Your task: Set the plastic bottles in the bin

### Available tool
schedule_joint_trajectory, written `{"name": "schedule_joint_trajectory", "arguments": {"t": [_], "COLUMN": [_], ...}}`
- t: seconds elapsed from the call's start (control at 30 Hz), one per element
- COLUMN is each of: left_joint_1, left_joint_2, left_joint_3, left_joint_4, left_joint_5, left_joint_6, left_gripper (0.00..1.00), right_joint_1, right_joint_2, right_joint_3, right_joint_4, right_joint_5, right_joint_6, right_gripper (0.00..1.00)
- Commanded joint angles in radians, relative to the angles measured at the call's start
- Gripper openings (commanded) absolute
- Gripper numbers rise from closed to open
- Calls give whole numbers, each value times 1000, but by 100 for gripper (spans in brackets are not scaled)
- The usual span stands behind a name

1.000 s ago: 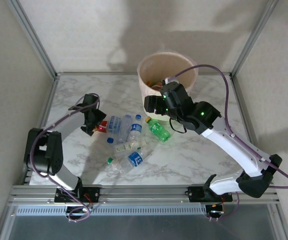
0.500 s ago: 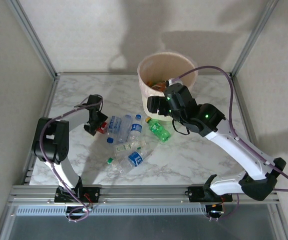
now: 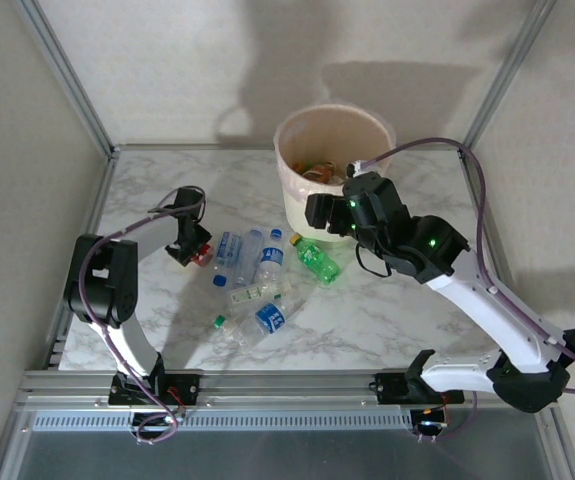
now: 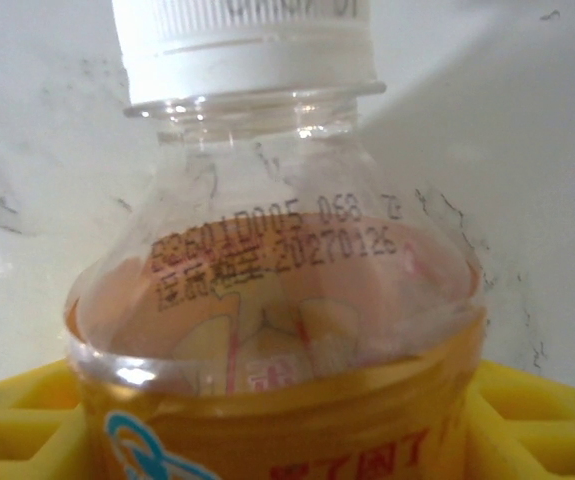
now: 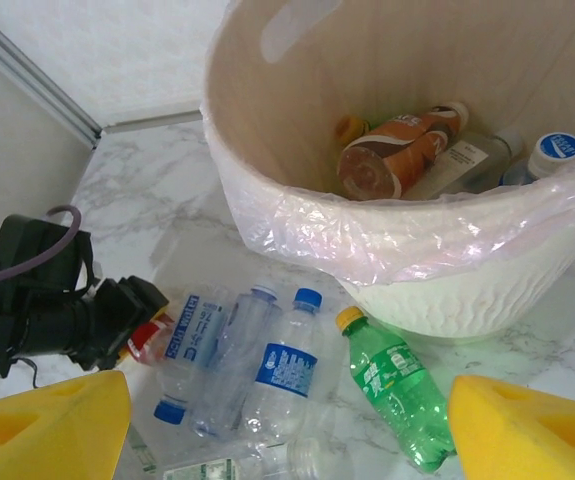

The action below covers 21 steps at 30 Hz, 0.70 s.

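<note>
At nine o'clock, a white-capped orange-labelled bottle was clasped between the pads of the left gripper: pickup judged under way. At centre, loose bottles lay. A lift toward the bin at twelve o'clock was called for next. The right gripper was held spread, empty, beside it.

Marble tabletop (aluminium frame around)

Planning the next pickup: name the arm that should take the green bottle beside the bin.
Right. The right gripper is open beside the bin, close to the green bottle; the left gripper, farther away, holds an orange-label bottle.
</note>
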Motion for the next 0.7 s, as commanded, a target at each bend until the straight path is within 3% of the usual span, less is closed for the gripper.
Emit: {"name": "schedule_joint_trajectory", "arguments": {"t": [0.0,0.17,0.37,0.67], "left_joint_1": [0,-19,-71,-271], "left_joint_2": [-109,-217,-328,-171], "left_joint_3": [27,160,345,764], "left_joint_4": [-59,-128,-73,19], "left_joint_5": [-75,-106,22,167], "left_joint_6": [14,59,97,109], "left_gripper": [53,50,50,52], "right_joint_1": [-5,-10,-11,-16], "right_joint_2": [-11,-69,-181,-298], "right_joint_3": [2,-77,-219,-474], "right_joint_4": [-25,-59,-116,-69], "right_joint_5": [36,51,-23,-52], "right_joint_6": [21,52,3,119], "right_gripper": [83,83,83,83]}}
